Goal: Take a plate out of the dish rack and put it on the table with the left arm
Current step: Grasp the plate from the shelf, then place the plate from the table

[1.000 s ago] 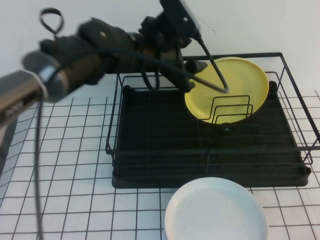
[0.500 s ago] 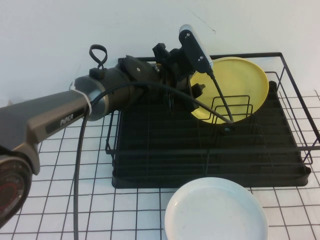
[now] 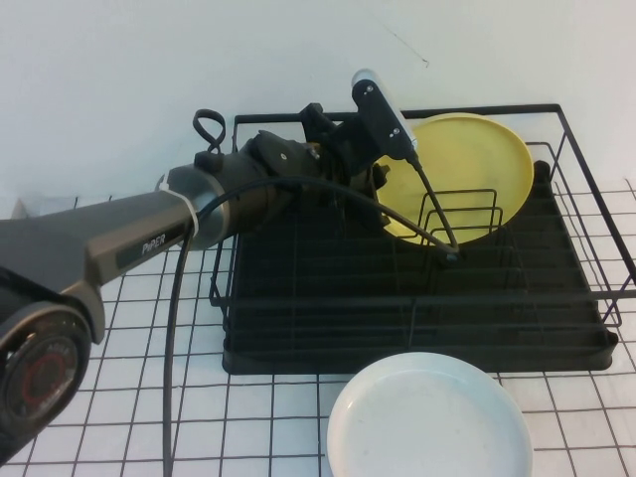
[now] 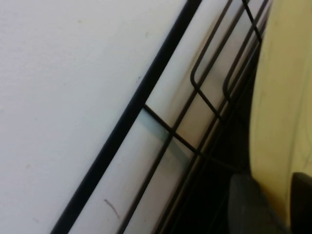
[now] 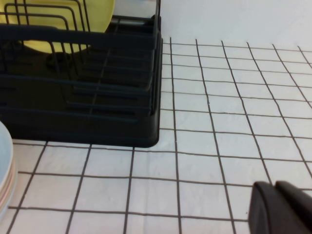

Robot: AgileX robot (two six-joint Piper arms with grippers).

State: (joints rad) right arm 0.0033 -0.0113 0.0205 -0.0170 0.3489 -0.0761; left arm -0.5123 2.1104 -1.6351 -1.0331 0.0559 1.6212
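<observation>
One plate [image 3: 467, 169] in dish rack [image 3: 417, 328], left tool [image 3: 383, 184] closing on it; right tool [image 5: 282, 207] together.

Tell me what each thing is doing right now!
Plate: standing on edge in the rack's dividers.
Dish rack: on the table.
White plate: flat in front of the rack.
Left gripper: at the plate's edge, fingers either side.
Right gripper: low over the table, shut.
</observation>
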